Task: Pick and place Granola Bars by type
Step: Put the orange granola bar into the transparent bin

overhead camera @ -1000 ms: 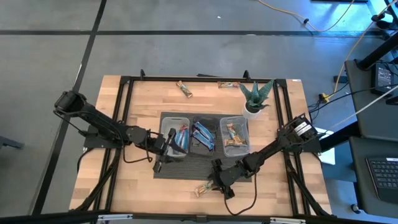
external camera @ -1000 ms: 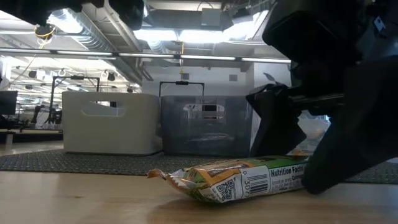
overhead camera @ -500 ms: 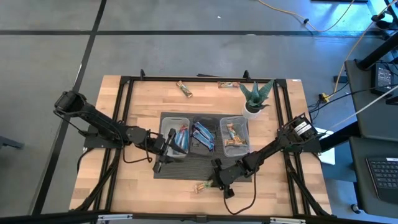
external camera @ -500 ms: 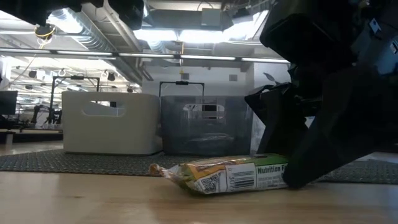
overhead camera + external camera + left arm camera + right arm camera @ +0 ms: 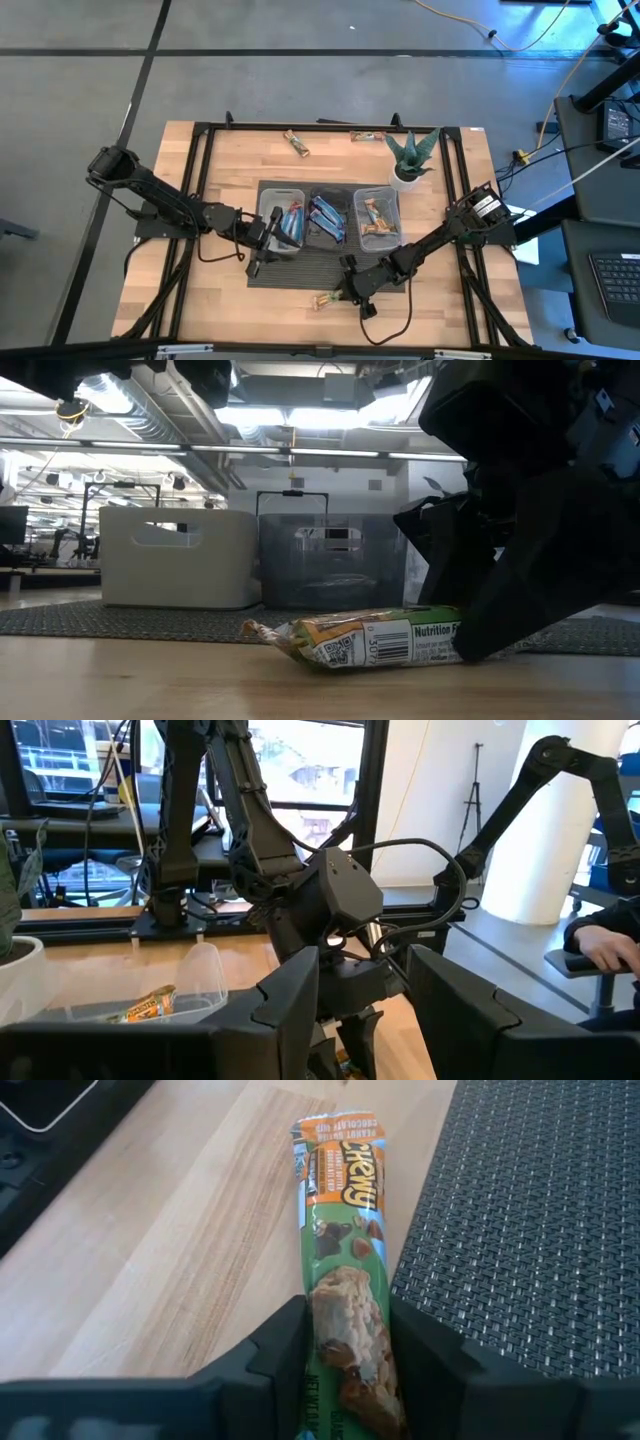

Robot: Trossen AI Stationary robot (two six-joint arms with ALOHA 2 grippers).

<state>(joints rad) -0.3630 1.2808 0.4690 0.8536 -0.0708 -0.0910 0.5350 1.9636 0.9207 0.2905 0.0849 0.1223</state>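
Observation:
A green and orange granola bar lies on the wood at the table's near edge, beside the dark mat. My right gripper is shut on it, and both show in the low view, bar and gripper. More bars lie in the three bins on the mat, and two bars lie at the far edge. My left gripper hovers level by the left bin. Its fingers stand apart with nothing between them. My right gripper pinches the bar's two long edges between its fingers, at the end nearer the arm. The fingers slant down from the table's right and lie along the bar. The bar lies flat on the wood, its free end toward the table's left.
A spiky green potted plant stands at the far right, behind the right bin. A black frame runs around the work area. Bare wood lies to the near left of the mat.
My right gripper has shut on the granola bar without moving away. As the fingers closed, the bar shifted a little on the wood and now lies flatter between them.

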